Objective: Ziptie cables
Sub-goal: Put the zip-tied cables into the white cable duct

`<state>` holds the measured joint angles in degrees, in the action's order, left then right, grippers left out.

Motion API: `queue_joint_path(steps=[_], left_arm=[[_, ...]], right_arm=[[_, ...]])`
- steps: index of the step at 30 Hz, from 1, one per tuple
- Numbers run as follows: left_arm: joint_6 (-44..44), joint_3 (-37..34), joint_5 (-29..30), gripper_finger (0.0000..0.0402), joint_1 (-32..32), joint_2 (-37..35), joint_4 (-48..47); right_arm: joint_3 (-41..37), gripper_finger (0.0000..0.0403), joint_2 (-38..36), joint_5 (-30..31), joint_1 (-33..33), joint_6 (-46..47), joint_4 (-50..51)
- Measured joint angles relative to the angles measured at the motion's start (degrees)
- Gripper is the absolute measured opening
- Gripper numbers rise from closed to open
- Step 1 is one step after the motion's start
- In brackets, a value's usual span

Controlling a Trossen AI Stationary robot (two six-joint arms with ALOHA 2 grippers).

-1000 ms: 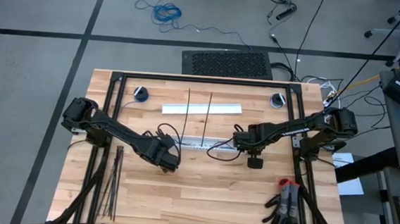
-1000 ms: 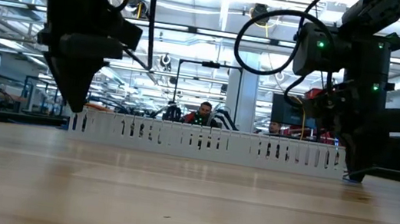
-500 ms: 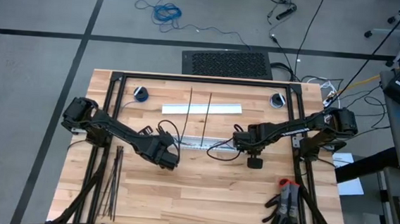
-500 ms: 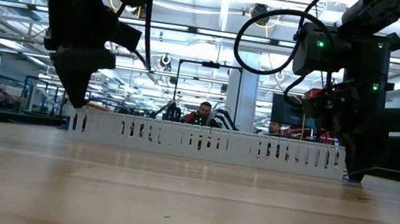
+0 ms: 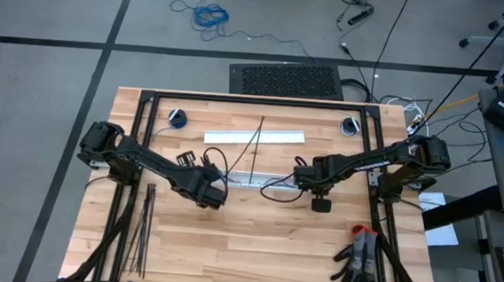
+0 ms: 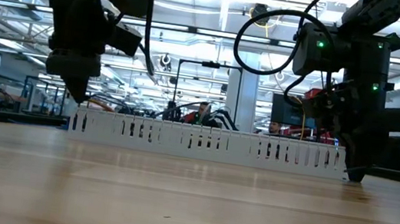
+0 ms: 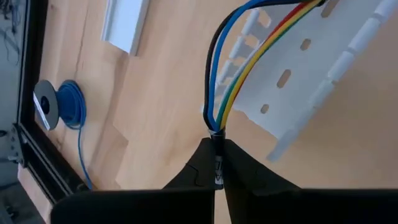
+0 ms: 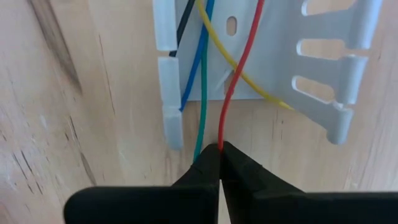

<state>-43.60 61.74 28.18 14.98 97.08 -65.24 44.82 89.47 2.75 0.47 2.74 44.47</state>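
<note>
Cables (image 7: pixel 225 87): thin coloured wires, pinched by both tools over slotted white channel (image 7: pixel 323 74).

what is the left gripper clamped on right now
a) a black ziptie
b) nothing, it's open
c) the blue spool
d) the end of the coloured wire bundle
d: in the left wrist view the left gripper is shut on the cables, beside the white slotted channel.

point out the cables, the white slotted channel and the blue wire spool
cables (image 7: pixel 231 87): left wrist view, on the coloured wires just above the shut left gripper's fingertips.
white slotted channel (image 8: pixel 323 74): right wrist view, on its slotted wall.
blue wire spool (image 7: pixel 69 106): left wrist view, on the blue winding.
</note>
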Motion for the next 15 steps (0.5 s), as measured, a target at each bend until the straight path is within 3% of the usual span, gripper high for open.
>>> queue_joint_path(steps=[15], left_arm=[[5.05,-10.39,-8.11,0.0013,0.13,0.05,20.97]], right_arm=[[0.0,0.0,0.02,-0.05,0.0,0.04,0.17]])
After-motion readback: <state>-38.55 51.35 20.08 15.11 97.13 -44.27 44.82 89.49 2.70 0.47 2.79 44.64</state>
